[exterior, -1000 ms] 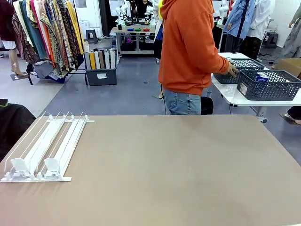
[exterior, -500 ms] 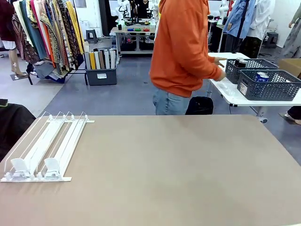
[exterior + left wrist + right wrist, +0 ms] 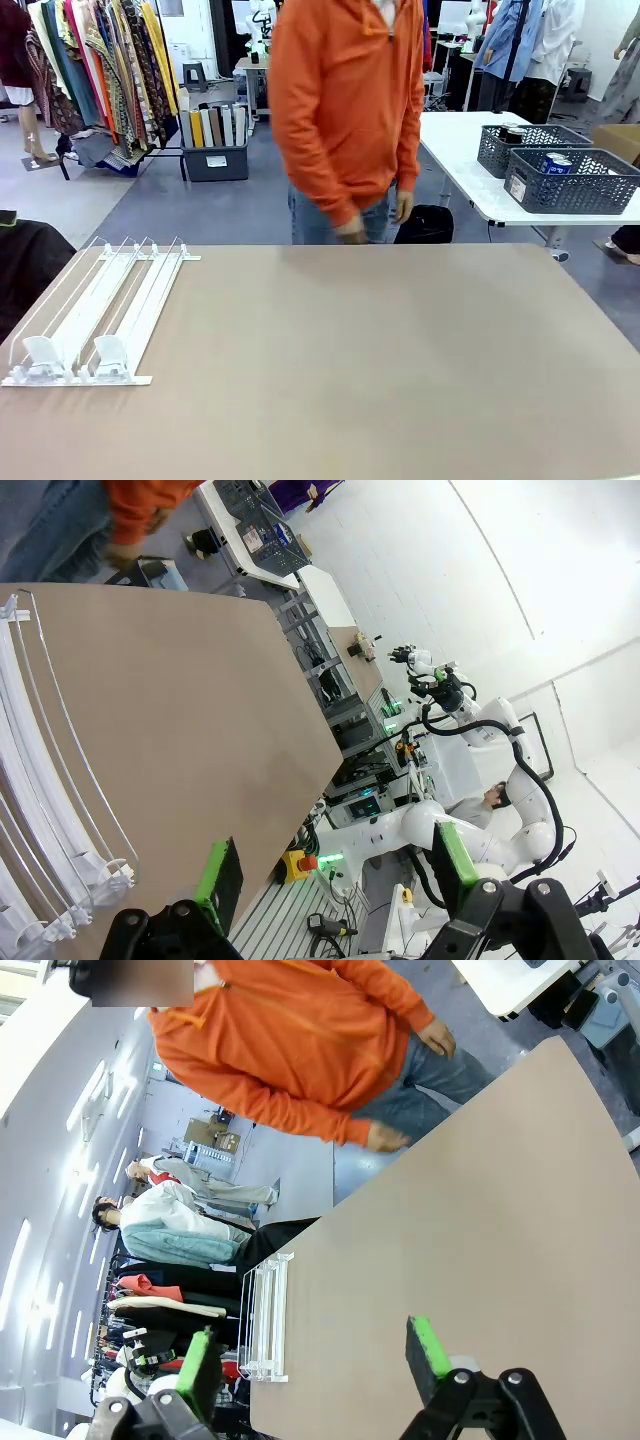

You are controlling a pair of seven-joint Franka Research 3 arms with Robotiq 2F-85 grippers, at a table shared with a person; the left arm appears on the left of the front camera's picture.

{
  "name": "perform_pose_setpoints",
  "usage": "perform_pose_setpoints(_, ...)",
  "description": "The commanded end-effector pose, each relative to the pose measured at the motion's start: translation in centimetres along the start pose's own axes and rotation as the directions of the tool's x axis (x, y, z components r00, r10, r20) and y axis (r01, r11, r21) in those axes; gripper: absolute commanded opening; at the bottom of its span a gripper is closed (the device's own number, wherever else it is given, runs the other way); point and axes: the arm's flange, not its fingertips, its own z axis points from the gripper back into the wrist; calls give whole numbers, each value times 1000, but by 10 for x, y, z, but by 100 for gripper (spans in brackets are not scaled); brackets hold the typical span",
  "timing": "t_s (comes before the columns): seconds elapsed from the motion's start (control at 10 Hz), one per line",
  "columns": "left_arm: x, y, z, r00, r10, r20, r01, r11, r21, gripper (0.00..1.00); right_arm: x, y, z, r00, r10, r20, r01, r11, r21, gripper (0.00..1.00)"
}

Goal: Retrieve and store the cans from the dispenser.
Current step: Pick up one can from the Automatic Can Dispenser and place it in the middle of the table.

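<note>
- Two grippers of mine, and both are wide open with nothing between the pads: my left gripper (image 3: 335,865) hangs above the near-left part of the table, my right gripper (image 3: 315,1355) above the near-right part.
- My left fingers (image 3: 222,880) show their green pads clear of everything; below them lies the bare brown table (image 3: 190,720).
- Just beside that, along the edge of my left wrist view, runs the dispenser (image 3: 45,830), its white rails and clear dividers lying flat on the tabletop.
- From the front, the dispenser (image 3: 95,315) sits at the table's left side, two white pusher tabs at its near end, lanes running away towards the far edge. I see no can in the lanes.
- My right wrist view catches the dispenser (image 3: 262,1315) well apart from my right fingers (image 3: 428,1345), across a wide stretch of table.
- Cans: a blue can (image 3: 557,162) stands in a dark mesh basket (image 3: 575,185) on a white side table (image 3: 470,160), well beyond my table, with a second basket (image 3: 525,145) just behind it.
- At the far edge stands a person in an orange hoodie (image 3: 345,110), facing my table, one hand (image 3: 350,236) low near its far edge.
</note>
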Motion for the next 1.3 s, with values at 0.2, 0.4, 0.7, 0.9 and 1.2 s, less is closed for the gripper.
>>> perform_pose_setpoints(0.2,0,-2,-1,1000,12,5,-12,1000,0,100,3,1,-3,999,21,24,-22,999,33,100)
perform_pose_setpoints(0.4,0,-2,-1,1000,12,5,-12,1000,0,100,3,1,-3,999,21,24,-22,999,33,100)
perform_pose_setpoints(0.7,0,-2,-1,1000,12,5,-12,1000,0,100,3,1,-3,999,21,24,-22,999,33,100)
perform_pose_setpoints(0.9,0,-2,-1,1000,12,5,-12,1000,0,100,3,1,-3,999,21,24,-22,999,33,100)
perform_pose_setpoints(1.2,0,-2,-1,1000,12,5,-12,1000,0,100,3,1,-3,999,21,24,-22,999,33,100)
